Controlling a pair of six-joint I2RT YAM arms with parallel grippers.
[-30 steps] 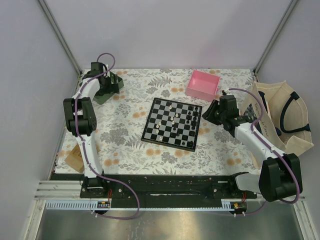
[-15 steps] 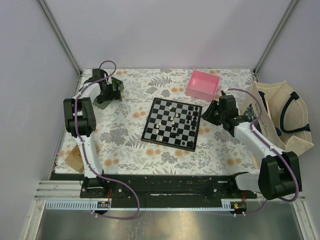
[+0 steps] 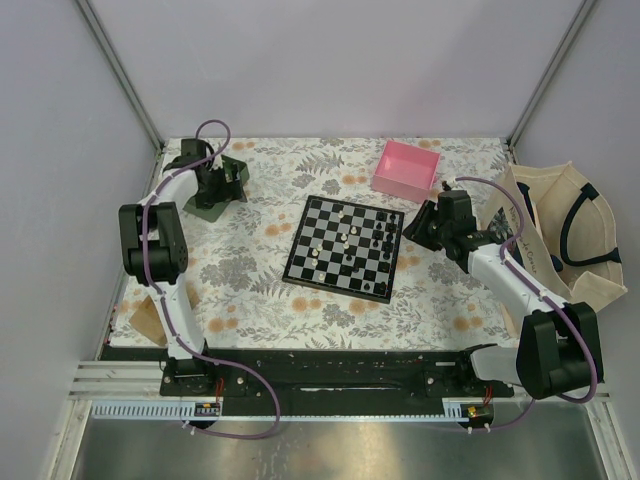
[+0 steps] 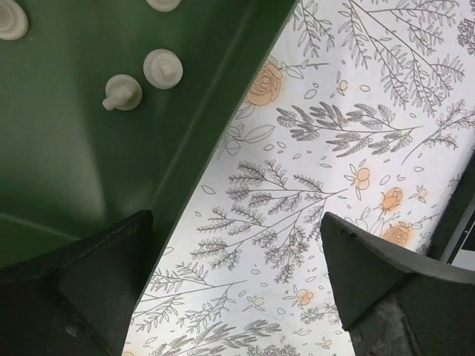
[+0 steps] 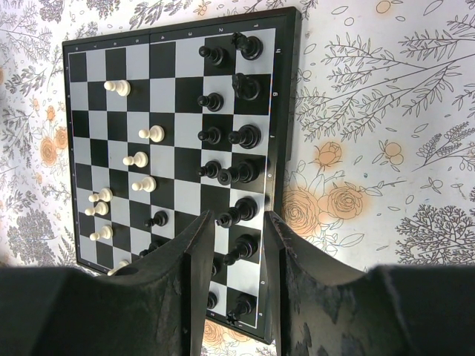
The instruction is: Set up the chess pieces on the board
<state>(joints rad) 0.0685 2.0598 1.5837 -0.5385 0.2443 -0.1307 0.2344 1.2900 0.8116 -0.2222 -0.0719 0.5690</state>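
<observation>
The checkered board [image 3: 346,248] lies mid-table and fills the right wrist view [image 5: 171,111]. Black pieces [image 5: 239,136] stand along its right side, cream-white pieces [image 5: 145,159] on its left half. My right gripper [image 5: 234,222] is open and empty, hovering over the board's right edge; in the top view it [image 3: 425,225] sits just right of the board. My left gripper [image 4: 237,267] is open and empty, one finger over the green tray [image 4: 82,163], the other over the tablecloth. Four cream-white pieces [image 4: 162,68] lie in that tray. In the top view it [image 3: 222,182] is at the tray [image 3: 213,190].
A pink box [image 3: 406,169] stands behind the board on the right. A cream tote bag [image 3: 560,235] lies at the right edge. A brown item [image 3: 148,317] lies near the left arm's base. Metal frame posts rise at the back corners.
My left arm has swung its wrist slightly right over the green tray. My right arm and the board's pieces have stayed put.
</observation>
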